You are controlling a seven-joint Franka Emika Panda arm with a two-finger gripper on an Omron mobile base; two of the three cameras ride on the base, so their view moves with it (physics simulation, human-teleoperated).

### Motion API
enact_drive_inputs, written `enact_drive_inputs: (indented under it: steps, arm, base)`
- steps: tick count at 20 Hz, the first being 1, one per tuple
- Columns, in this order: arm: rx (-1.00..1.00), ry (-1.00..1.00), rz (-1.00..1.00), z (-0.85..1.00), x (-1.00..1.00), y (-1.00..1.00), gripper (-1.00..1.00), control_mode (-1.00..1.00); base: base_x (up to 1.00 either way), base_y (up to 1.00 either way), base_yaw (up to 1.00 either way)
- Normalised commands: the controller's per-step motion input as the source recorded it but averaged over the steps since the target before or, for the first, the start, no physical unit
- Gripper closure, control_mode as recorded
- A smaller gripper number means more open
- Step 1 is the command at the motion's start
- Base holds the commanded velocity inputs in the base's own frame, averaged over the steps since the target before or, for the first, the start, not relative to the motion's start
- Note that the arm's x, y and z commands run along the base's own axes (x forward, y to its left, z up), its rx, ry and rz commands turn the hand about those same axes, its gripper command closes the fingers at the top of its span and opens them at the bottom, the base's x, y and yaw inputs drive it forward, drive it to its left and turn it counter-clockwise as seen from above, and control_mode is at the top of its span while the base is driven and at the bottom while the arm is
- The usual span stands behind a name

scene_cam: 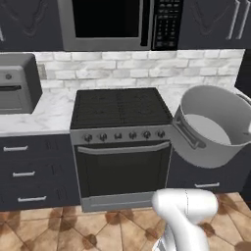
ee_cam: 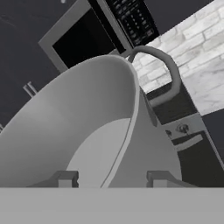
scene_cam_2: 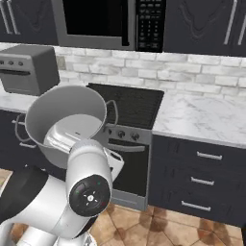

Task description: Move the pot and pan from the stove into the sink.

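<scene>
The pot (scene_cam: 215,128) is a shiny silver stockpot hanging tilted in the air in front of the stove's right end, its mouth turned toward the cameras. My gripper (ee_cam: 111,179) is shut on the pot (ee_cam: 87,127), with the rim wall running between the two fingertips (ee_cam: 65,178). One looped side handle (ee_cam: 168,74) sticks out at the far side. The pot (scene_cam_2: 65,122) hangs left of the stove in the right base view. The stove (scene_cam: 120,109) has bare black grates with nothing on them. The pan and the sink are out of view.
A grey toaster oven (scene_cam: 17,83) stands on the counter left of the stove. A microwave (scene_cam: 108,22) hangs above it. White marble counter (scene_cam_2: 204,117) over dark drawers (scene_cam_2: 202,180) runs to the right. The floor in front is tiled.
</scene>
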Motion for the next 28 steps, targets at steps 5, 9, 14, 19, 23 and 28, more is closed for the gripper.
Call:
enact_drive_inputs:
  steps: [5,9,14,19,23,28]
  arm:
    - [0.00,0.00,0.00,0.00,0.00,0.00,1.00,1.00]
    - [0.00,0.00,0.00,0.00,0.00,0.00,1.00,1.00]
    - [0.00,0.00,0.00,0.00,0.00,0.00,1.00,1.00]
    - [0.00,0.00,0.00,0.00,0.00,0.00,1.00,1.00]
    - [0.00,0.00,0.00,0.00,0.00,0.00,1.00,1.00]
    - [0.00,0.00,0.00,0.00,0.00,0.00,1.00,1.00]
  base:
    - [-0.01,-0.07,-0.09]
    - [0.08,0.00,-0.41]
    - [0.08,0.00,-0.46]
    - [0.07,0.00,-0.46]
    - [0.05,0.00,-0.46]
    - [0.07,0.00,-0.46]
